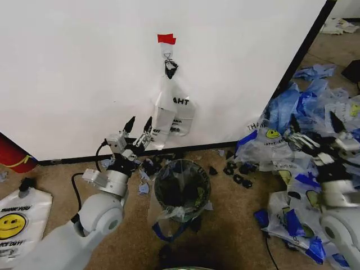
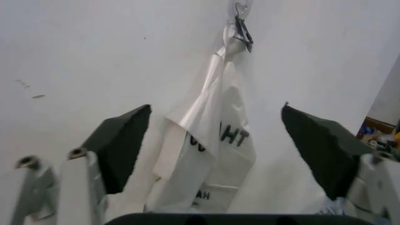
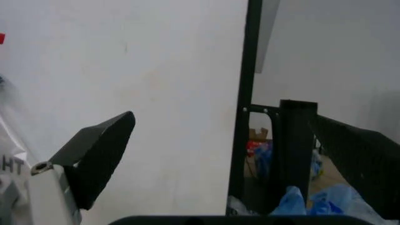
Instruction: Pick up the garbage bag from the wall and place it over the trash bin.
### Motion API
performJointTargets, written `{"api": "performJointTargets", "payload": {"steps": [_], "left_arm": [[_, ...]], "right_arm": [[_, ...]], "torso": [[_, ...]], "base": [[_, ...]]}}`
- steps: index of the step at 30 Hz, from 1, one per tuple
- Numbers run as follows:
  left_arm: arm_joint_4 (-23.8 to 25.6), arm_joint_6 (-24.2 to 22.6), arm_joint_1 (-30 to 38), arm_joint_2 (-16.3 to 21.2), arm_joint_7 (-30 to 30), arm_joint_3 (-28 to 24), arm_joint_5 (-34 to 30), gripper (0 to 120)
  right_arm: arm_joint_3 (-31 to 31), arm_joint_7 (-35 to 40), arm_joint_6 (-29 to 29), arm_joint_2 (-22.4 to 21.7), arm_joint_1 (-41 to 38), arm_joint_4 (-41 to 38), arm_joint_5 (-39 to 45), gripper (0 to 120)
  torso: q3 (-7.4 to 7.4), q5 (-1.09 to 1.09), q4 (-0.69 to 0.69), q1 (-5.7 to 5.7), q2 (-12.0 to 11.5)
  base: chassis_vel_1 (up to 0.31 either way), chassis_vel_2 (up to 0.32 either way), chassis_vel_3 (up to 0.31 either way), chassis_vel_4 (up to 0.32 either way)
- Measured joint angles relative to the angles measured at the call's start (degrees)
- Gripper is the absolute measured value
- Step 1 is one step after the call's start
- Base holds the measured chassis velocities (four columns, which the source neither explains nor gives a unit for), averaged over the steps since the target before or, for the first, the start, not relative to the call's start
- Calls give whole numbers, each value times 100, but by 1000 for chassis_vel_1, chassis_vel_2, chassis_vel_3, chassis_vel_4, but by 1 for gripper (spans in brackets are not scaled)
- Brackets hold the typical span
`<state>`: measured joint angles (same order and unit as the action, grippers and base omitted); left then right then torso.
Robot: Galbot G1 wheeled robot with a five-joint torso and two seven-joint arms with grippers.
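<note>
Brown carpet floor (image 1: 236,219) spreads below the left end effector (image 1: 139,125), strewn with black scraps (image 1: 239,179), a heap of blue and clear bags (image 1: 298,140) right of it and a red cylinder (image 1: 14,154) far left.

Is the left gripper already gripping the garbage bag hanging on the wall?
No: the left gripper is open, its fingers short of the garbage bag.

Clear garbage bag (image 1: 170,109) with black lettering, red tape (image 1: 166,39), white wall (image 1: 79,67), black mesh trash bin (image 1: 182,188).
</note>
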<state>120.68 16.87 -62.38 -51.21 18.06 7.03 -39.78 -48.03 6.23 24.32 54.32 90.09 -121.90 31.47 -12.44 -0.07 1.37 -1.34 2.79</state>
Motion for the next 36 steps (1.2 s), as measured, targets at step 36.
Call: {"api": "performJointTargets", "payload": {"steps": [36], "left_arm": [[-66,-123,-385,-558,-217,158,435,100]], "right_arm": [[746,-154,280,1095,223,14,-491,100]], "torso": [[-1,0,-1,0,0]], "base": [[0,0,0,0]]}}
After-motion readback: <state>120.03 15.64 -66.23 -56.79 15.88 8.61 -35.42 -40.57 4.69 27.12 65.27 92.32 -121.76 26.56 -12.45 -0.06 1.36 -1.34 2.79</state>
